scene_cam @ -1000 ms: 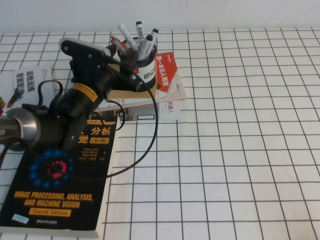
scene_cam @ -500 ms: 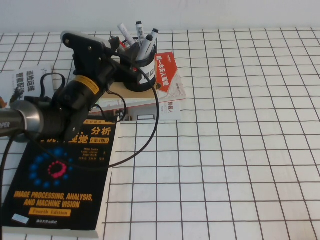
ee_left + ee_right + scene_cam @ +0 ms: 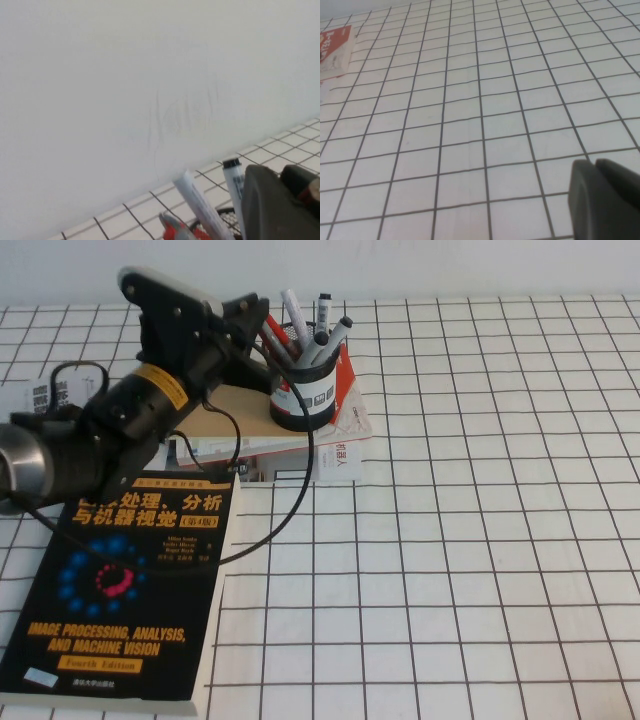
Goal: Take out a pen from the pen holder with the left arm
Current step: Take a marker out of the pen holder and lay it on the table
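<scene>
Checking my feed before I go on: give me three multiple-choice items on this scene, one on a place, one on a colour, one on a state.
1. Where is the left gripper? A beyond the table's edge; B at the rim of the pen holder; C flat on the tabletop.
2. What colour is the pen nearest it? A green; B red; C yellow.
3. How is the pen holder? A standing, pens inside; B on its side; C empty.
Answers: 1 B, it reaches among the pens, while the right gripper hangs over bare grid cloth; 2 B, a red barrel lies beside it; 3 A, it stands on the book stack, pens sticking up.
</scene>
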Robot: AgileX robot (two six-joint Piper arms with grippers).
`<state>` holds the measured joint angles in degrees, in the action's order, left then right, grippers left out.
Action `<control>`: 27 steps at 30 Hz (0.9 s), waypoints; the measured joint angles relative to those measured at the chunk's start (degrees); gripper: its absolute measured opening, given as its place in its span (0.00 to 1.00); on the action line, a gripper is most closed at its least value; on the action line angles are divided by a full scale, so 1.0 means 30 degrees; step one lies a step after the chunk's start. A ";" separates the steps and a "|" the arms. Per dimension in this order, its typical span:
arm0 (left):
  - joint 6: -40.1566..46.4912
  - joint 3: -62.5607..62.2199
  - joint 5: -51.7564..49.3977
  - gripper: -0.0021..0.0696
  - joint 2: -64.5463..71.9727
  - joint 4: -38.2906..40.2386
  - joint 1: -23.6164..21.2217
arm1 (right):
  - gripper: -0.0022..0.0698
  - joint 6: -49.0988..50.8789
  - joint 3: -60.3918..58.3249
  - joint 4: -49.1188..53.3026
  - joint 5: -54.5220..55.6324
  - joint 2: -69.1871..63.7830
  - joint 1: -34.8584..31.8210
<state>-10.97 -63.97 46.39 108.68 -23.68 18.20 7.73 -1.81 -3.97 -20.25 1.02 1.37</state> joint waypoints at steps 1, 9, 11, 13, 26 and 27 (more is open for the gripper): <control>0.0000 0.0000 -0.0303 0.06 -0.0586 -0.0154 -0.0110 | 0.01 0.0000 0.0000 0.0000 0.0000 0.0000 0.0000; -0.0073 0.0000 -0.3497 0.06 -0.4836 -0.2597 -0.0362 | 0.01 0.0000 0.0000 0.0000 0.0000 0.0000 0.0000; -0.0263 0.0000 -0.4447 0.06 -0.6124 -0.3343 -0.0362 | 0.01 0.0000 0.0000 0.0000 0.0000 0.0000 0.0000; -0.1002 0.0000 -0.5487 0.06 -0.7324 -0.4245 -0.0362 | 0.01 0.0000 0.0000 0.0000 0.0000 0.0000 0.0000; -1.8434 0.0000 -1.3382 0.06 -1.1967 -1.4338 -0.0362 | 0.01 0.0000 0.0000 0.0000 0.0000 0.0000 0.0000; -1.8625 0.0000 -1.3376 0.06 -1.1967 -1.4477 -0.0362 | 0.01 0.0000 0.0000 0.0000 0.0000 0.0000 0.0000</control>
<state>-66.85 -63.97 6.26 72.78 -67.11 17.11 7.73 -1.81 -3.97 -20.25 1.02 1.37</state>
